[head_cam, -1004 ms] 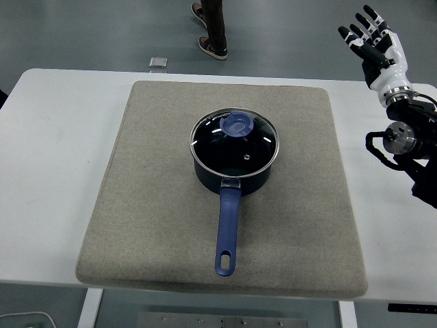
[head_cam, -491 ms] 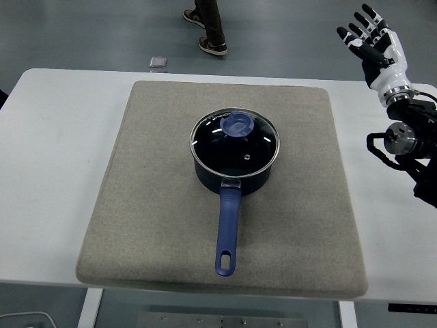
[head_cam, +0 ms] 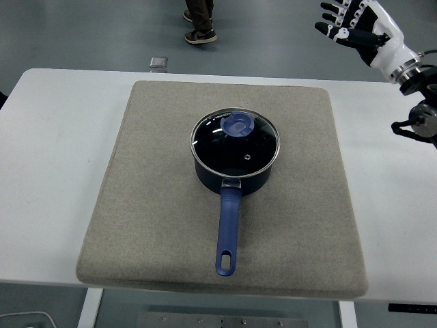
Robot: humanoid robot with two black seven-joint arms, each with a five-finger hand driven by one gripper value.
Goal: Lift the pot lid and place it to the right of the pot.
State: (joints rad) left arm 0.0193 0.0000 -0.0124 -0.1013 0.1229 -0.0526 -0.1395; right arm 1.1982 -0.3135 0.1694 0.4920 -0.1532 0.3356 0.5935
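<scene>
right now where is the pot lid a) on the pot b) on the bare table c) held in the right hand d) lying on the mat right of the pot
a: the lid sits closed on the pot, and the right hand is empty at the far right.

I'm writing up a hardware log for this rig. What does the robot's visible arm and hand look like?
Only the right hand shows: five slim fingers built from alternating black and white segments, on a white palm shell. A glossy white cuff with a silver ring forms the wrist. Behind it the black forearm carries a round metallic joint and a looping black cable.
</scene>
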